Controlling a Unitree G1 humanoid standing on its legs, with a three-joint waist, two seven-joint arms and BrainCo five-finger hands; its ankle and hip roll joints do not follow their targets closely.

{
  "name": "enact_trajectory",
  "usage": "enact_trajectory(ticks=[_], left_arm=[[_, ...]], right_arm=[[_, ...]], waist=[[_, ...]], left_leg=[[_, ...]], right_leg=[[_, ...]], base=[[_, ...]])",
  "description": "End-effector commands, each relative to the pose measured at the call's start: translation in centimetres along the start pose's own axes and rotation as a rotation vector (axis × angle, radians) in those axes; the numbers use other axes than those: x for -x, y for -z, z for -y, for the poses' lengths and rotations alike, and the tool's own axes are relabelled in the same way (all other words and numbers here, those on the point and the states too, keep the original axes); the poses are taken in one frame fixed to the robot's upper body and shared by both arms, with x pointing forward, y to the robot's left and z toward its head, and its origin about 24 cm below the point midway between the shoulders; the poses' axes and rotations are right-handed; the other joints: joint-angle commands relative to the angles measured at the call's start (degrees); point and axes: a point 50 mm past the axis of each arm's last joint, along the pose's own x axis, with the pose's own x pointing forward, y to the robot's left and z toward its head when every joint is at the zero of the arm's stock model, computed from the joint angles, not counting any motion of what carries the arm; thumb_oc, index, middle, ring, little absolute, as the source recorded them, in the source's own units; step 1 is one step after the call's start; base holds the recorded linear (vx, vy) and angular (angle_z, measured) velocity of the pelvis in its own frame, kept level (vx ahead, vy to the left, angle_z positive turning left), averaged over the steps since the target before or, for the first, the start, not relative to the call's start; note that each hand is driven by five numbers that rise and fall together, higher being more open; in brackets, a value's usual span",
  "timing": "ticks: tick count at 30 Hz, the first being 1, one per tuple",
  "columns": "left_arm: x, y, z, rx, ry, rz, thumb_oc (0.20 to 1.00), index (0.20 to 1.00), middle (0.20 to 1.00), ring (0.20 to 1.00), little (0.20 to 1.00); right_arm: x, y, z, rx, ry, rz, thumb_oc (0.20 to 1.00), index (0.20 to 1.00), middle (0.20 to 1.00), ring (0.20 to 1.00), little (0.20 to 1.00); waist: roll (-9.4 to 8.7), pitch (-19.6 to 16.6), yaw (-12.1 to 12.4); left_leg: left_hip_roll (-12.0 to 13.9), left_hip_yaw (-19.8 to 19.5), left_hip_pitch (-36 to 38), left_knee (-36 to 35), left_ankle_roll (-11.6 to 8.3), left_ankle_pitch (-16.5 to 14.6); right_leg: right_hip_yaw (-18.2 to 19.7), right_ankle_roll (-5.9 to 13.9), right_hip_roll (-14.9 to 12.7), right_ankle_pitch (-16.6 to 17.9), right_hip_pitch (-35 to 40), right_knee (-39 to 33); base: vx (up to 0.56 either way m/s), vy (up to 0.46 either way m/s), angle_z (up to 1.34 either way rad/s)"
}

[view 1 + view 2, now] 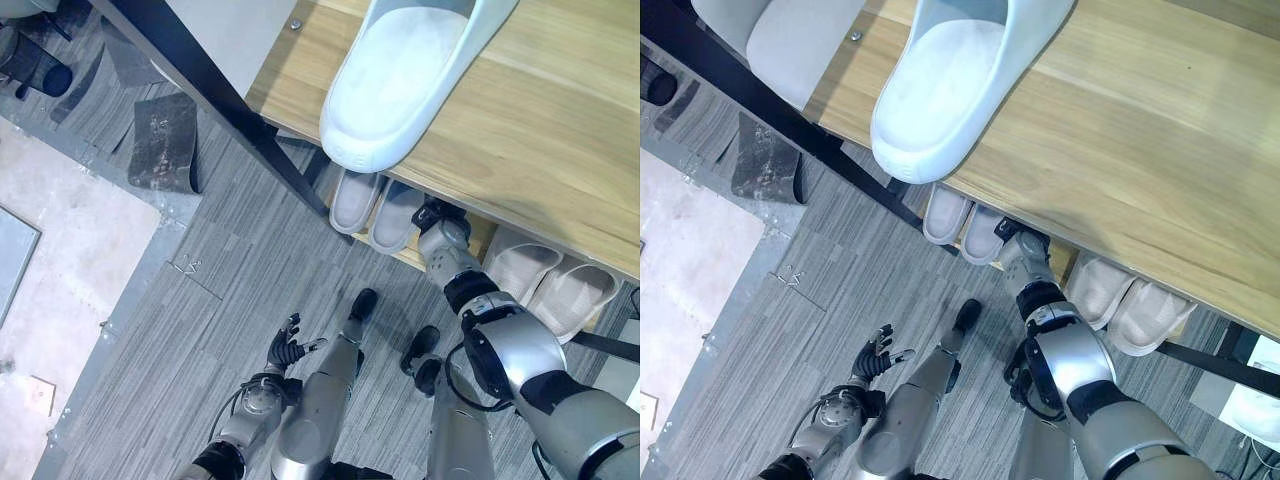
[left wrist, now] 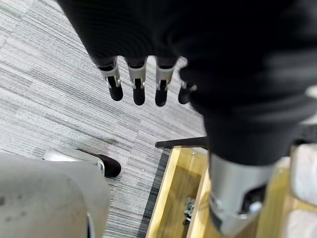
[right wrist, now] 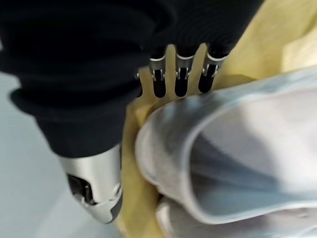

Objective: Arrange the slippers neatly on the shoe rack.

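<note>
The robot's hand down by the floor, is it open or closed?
Open. The left hand hangs over the grey carpet with its fingers straight and spread, holding nothing.

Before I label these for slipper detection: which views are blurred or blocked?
Right wrist view: the white slipper is close and soft-edged, and the right hand blocks much of the frame. Left wrist view: the left hand is a dark blur, while the carpet looks sharper. Left eye view: the pale blue slipper looms large but the rack top reads clearly.
</note>
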Motion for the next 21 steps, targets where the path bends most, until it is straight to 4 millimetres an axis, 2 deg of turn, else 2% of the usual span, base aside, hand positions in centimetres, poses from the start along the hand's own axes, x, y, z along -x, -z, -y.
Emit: enact_trajectory(ticks=[1,2,5,6,9,10,12,13,14,15,16,17,18,19,20,21], left_arm=[[-0.1,-0.7,0.0,-0.018,0.032,0.037,1.0,1.0,1.0,1.0,1.0],[0.0,-0.7,0.0,-0.018,0.032,0.037,1.0,1.0,1.0,1.0,1.0],[0.1,-0.4,-0.2,0.0,0.018,0.024,1.0,1.0,1.0,1.0,1.0],[0.1,-0.3,-0.2,0.001,0.018,0.023,1.0,1.0,1.0,1.0,1.0],[0.6,0.4,-0.5,0.0,0.007,0.004,1.0,1.0,1.0,1.0,1.0],[0.8,0.8,-0.6,0.001,0.002,-0.012,1.0,1.0,1.0,1.0,1.0],[1.0,1.2,-0.7,0.001,-0.005,-0.028,1.0,1.0,1.0,1.0,1.0],[1.1,1.4,-0.9,0.003,-0.01,-0.034,1.0,1.0,1.0,1.0,1.0],[1.5,2.1,-1.4,0.004,-0.023,-0.059,1.0,1.0,1.0,1.0,1.0],[1.5,2.1,-1.4,0.004,-0.023,-0.059,1.0,1.0,1.0,1.0,1.0],[1.8,2.7,-2.1,-0.003,-0.041,-0.084,1.0,1.0,1.0,1.0,1.0],[1.8,2.7,-2.1,-0.002,-0.04,-0.086,1.0,1.0,1.0,1.0,1.0],[1.8,2.6,-2.6,-0.009,-0.042,-0.083,1.0,1.0,1.0,1.0,1.0],[1.9,2.6,-2.6,-0.017,-0.032,-0.083,1.0,1.0,1.0,1.0,1.0],[2.0,2.7,-2.6,-0.017,-0.031,-0.085,1.0,1.0,1.0,1.0,1.0],[2.1,2.2,-2.9,-0.042,-0.008,-0.064,1.0,1.0,1.0,1.0,1.0]], right_arm=[[-0.1,-2.2,-1.0,-0.022,-0.068,0.091,1.0,1.0,1.0,1.0,1.0],[-0.1,-2.2,-1.0,-0.022,-0.068,0.091,1.0,1.0,1.0,1.0,1.0],[0.4,-0.4,0.2,0.2,-0.097,0.117,1.0,1.0,1.0,1.0,1.0],[0.4,-0.3,0.2,0.202,-0.096,0.117,1.0,1.0,1.0,1.0,1.0],[0.9,1.4,2.7,0.507,-0.105,0.174,1.0,1.0,1.0,1.0,1.0],[1.6,2.9,4.3,0.587,-0.121,0.173,1.0,1.0,1.0,1.0,1.0],[2.1,3.4,5.2,0.64,-0.139,0.185,1.0,1.0,1.0,1.0,1.0],[3.0,4.2,5.8,0.652,-0.174,0.185,1.0,1.0,1.0,1.0,1.0],[4.9,5.8,6.9,0.668,-0.27,0.157,1.0,1.0,1.0,1.0,1.0],[4.9,5.8,7.0,0.668,-0.27,0.157,1.0,1.0,1.0,1.0,1.0],[6.5,6.9,8.0,0.668,-0.374,0.115,1.0,1.0,1.0,1.0,1.0],[6.6,7.0,8.1,0.669,-0.374,0.113,1.0,1.0,1.0,1.0,1.0],[8.3,7.7,9.5,0.682,-0.465,0.075,1.0,1.0,1.0,1.0,1.0],[9.1,8.4,10.5,0.679,-0.492,0.026,1.0,1.0,1.0,1.0,1.0],[9.1,8.4,10.5,0.679,-0.492,0.025,1.0,1.0,1.0,1.0,1.0],[10.9,9.1,13.0,0.658,-0.537,-0.059,1.0,1.0,1.0,1.0,1.0]], waist=[[-1.38,0.21,0.45],[-1.36,0.22,0.42],[-2.48,-1.58,-0.69],[-2.45,-1.6,-0.74],[-3.51,-3.58,-2.25],[-4.12,-5.11,-3.13],[-4.41,-5.87,-3.8],[-4.8,-6.67,-4.4],[-5.5,-8.65,-5.87],[-5.5,-8.7,-5.89],[-6.34,-10.69,-7.28],[-6.3,-10.67,-7.25],[-6.99,-12.43,-8.42],[-7.06,-13.04,-8.75],[-7.03,-13.05,-8.72],[-7.04,-14.61,-9.93]], left_leg=[[-1.65,1.37,3.73,4.21,1.8,-9.2],[-1.63,1.35,3.83,4.12,1.8,-9.16],[-1.0,1.7,6.3,1.69,1.66,-8.46],[-0.99,1.66,6.37,1.62,1.66,-8.43],[-0.25,2.36,9.31,-1.07,1.49,-7.75],[0.1,2.88,11.13,-2.98,1.42,-7.24],[0.39,3.1,12.26,-4.15,1.28,-6.83],[0.66,3.32,13.24,-5.18,1.22,-6.5],[1.3,4.19,15.37,-7.7,1.01,-5.55],[1.3,4.17,15.33,-7.72,1.02,-5.53],[1.88,5.11,17.62,-10.05,0.83,-4.94],[1.94,5.14,17.93,-10.32,0.82,-4.85],[2.61,6.0,19.98,-12.59,0.48,-4.18],[2.86,6.21,20.78,-13.34,0.4,-3.99],[2.89,6.22,20.96,-13.5,0.39,-3.94],[3.4,6.73,22.67,-15.02,0.14,-3.55]], right_leg=[[2.08,6.0,-1.94,3.96,6.36,-11.96],[2.05,6.0,-1.92,4.0,6.47,-12.06],[1.67,6.19,-1.54,5.18,9.23,-14.72],[1.62,6.19,-1.53,5.21,9.32,-14.8],[1.35,6.59,-0.69,6.47,12.83,-18.13],[1.04,6.85,-0.08,7.15,15.18,-20.49],[0.77,7.0,0.18,7.63,16.38,-21.87],[0.79,7.17,0.52,7.88,17.31,-23.02],[0.79,7.49,1.23,8.8,19.24,-25.85],[0.76,7.49,1.22,8.82,19.21,-25.87],[1.21,7.72,2.16,9.23,20.93,-28.0],[1.24,7.71,2.22,9.31,21.17,-28.19],[1.58,7.85,2.92,9.83,22.7,-30.11],[1.69,7.82,3.16,9.89,23.35,-30.73],[1.7,7.81,3.2,9.93,23.5,-30.83],[1.65,7.92,3.66,10.04,24.92,-32.17]], base=[[0.0,0.0,0.0],[0.06,-0.009,-0.01],[0.05,-0.009,-0.01],[0.03,-0.001,0.0],[0.09,-0.004,-0.04],[0.15,-0.017,-0.01],[0.09,-0.019,-0.08],[0.11,-0.02,-0.18],[0.11,-0.019,-0.12],[0.17,-0.026,-0.12],[0.1,-0.019,-0.21],[0.16,-0.059,-0.36],[0.09,-0.053,-0.45],[0.09,-0.052,-0.31],[0.09,-0.035,-0.22],[0.07,-0.023,-0.2]])
